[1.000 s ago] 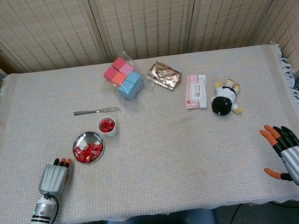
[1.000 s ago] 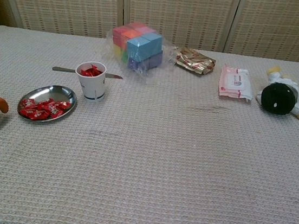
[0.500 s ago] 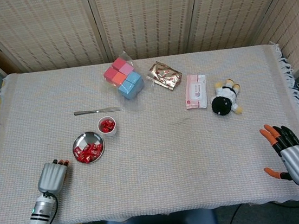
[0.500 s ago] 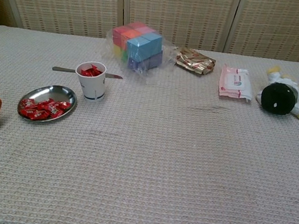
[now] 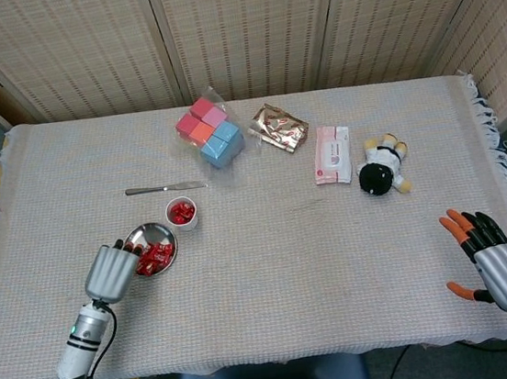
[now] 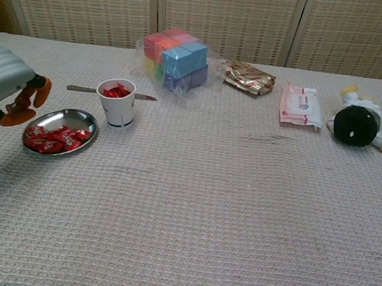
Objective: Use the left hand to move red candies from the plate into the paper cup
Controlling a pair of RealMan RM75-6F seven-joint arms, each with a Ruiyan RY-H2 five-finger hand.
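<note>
Red wrapped candies (image 5: pixel 157 254) (image 6: pixel 55 137) lie in a small metal plate (image 5: pixel 153 230) (image 6: pixel 83 117) on the left of the table. Just beyond it stands a white paper cup (image 5: pixel 182 214) (image 6: pixel 116 104) with red candies inside. My left hand (image 5: pixel 111 270) (image 6: pixel 1 85) hovers at the plate's left edge, raised off the cloth. Its orange fingertips (image 6: pixel 18 115) hang down, apart, with a red wrapped candy held between them. My right hand (image 5: pixel 494 263) hovers at the table's near right corner with its fingers spread, holding nothing.
A knife (image 5: pixel 165 188) (image 6: pixel 79 89) lies behind the cup. Further back are bagged coloured blocks (image 5: pixel 211 132) (image 6: pixel 175 59), a foil packet (image 5: pixel 278 128), a wipes pack (image 5: pixel 332 154) and a plush toy (image 5: pixel 383 166). The cloth's left edge is close to my left arm.
My left hand has lifted off the cloth and moved right and forward, from beside the plate to over its left edge. The right hand, plate and cup have not moved.
</note>
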